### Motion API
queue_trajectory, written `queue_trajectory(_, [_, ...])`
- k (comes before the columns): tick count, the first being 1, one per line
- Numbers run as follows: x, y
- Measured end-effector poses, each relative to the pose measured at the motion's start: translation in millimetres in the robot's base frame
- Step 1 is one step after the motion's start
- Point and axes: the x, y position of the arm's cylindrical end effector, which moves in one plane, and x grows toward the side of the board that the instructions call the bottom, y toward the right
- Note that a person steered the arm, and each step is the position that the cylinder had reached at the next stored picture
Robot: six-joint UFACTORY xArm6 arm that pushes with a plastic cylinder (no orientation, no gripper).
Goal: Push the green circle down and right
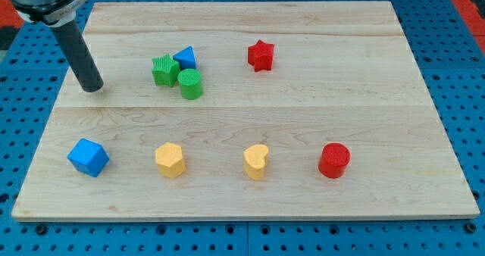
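Note:
The green circle (191, 84) is a short upright cylinder in the upper left part of the wooden board (242, 188). It touches a green star (164, 70) at its upper left, and a blue triangle (185, 57) sits just above it. My tip (92, 88) rests on the board well to the left of the green circle, with a clear gap between them. The dark rod rises from the tip toward the view's top left.
A red star (261, 55) lies at the upper middle. Along the lower part stand a blue cube (88, 157), a yellow hexagon-like block (170, 160), a yellow heart (256, 162) and a red cylinder (334, 160). Blue pegboard surrounds the board.

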Motion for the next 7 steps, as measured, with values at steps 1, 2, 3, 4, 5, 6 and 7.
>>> queue_trajectory(1, [-13, 17])
queue_trajectory(2, [-17, 57])
queue_trajectory(3, [-8, 83])
queue_trajectory(4, [-5, 108])
queue_trajectory(5, [-3, 136])
queue_trajectory(6, [-3, 157])
queue_trajectory(7, [-1, 161])
